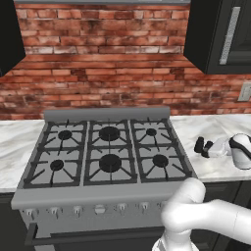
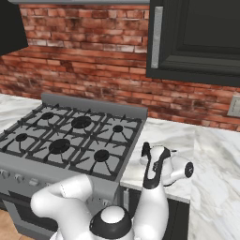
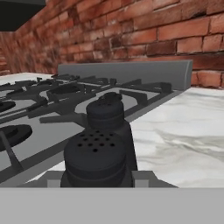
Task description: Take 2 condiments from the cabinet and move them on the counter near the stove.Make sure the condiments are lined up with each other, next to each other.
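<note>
A white robot arm reaches low across the white marble surface [image 1: 223,127] just right of the stove [image 1: 108,147] in a brick-walled kitchen, its gripper [image 1: 212,148] lying nearly level and pointing toward the range. Two small black condiment shakers show in the left base view just beside the stove's right edge: one shaker [image 1: 199,144] stands at the tip of the hand, and the second shaker [image 1: 208,145] sits right against it, between the fingers. From the hand camera the pair line up one behind the other, the near shaker [image 3: 97,159] with its perforated rounded top filling the lower centre and the far shaker [image 3: 106,114] rising directly behind it, both on the marble beside the burner grates. The fingers flank the near shaker at its base; whether they press on it or stand slightly clear cannot be told from these views. In the right base view the gripper [image 2: 146,151] hangs over the strip of marble beside the range, below the closed near-black cabinet [image 2: 197,37] with its silver bar handle.
</note>
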Motion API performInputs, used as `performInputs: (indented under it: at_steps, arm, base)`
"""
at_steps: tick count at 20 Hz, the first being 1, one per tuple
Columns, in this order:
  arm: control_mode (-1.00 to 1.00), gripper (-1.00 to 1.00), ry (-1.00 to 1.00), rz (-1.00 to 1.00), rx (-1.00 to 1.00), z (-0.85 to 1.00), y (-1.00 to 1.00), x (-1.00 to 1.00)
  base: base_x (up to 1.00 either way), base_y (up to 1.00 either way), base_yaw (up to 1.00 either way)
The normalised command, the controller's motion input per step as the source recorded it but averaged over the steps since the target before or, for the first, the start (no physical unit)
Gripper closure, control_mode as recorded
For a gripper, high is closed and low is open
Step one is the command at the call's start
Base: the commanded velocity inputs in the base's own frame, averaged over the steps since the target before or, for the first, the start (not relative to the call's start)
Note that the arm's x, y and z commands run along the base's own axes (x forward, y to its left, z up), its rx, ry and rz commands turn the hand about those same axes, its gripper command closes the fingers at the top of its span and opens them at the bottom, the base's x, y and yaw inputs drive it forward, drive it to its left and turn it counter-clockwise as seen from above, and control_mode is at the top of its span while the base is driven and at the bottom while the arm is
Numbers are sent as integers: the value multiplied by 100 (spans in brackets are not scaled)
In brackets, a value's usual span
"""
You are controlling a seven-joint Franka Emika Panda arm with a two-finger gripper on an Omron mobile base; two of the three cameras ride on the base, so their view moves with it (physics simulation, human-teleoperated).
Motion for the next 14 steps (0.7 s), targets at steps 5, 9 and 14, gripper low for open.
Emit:
performInputs:
  at_steps: [5, 9, 14]
  arm:
    - [-100, 100, 0, 0, 0, -6, 0, 0]
    - [-100, 100, 0, 0, 0, 0, 0, 0]
    - [-100, 100, 0, 0, 0, 0, 0, 0]
  base:
    - [0, 0, 0]
    - [0, 0, 0]
    - [0, 0, 0]
